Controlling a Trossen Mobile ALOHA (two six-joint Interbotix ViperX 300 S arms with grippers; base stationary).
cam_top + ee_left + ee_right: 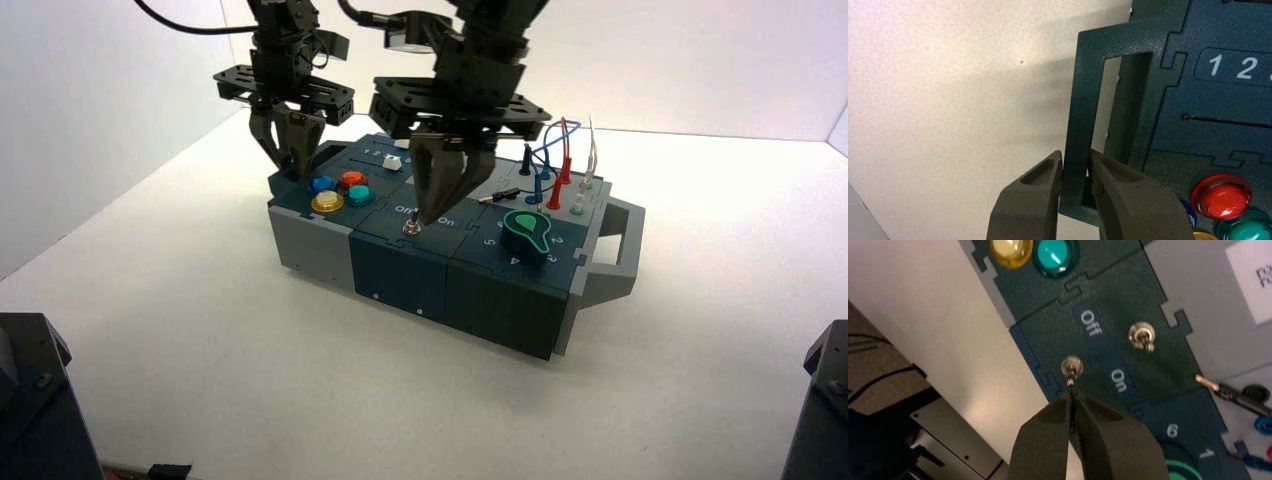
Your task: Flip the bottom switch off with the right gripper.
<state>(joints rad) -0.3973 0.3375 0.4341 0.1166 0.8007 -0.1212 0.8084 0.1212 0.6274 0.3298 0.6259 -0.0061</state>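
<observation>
Both fingers of the right gripper (1071,394) are closed together, empty, right by the bottom switch (1071,369) near the box's (400,275) front edge, with the left gripper (1076,152) at the left-edge handle (1084,95).

- your left gripper (1076,156) has dark grey, tapered fingers (1027,205) with recessed facets.
- your right gripper (1071,394) has matching dark grey, wedge-shaped fingers (1042,442).
- each of your black arms carries a wide, flat black crossbar (430,97) with small holes.
- you have a black cable (205,30) on your left arm (278,45).
- your right wrist bears a black-and-light-grey piece (412,35).
</observation>
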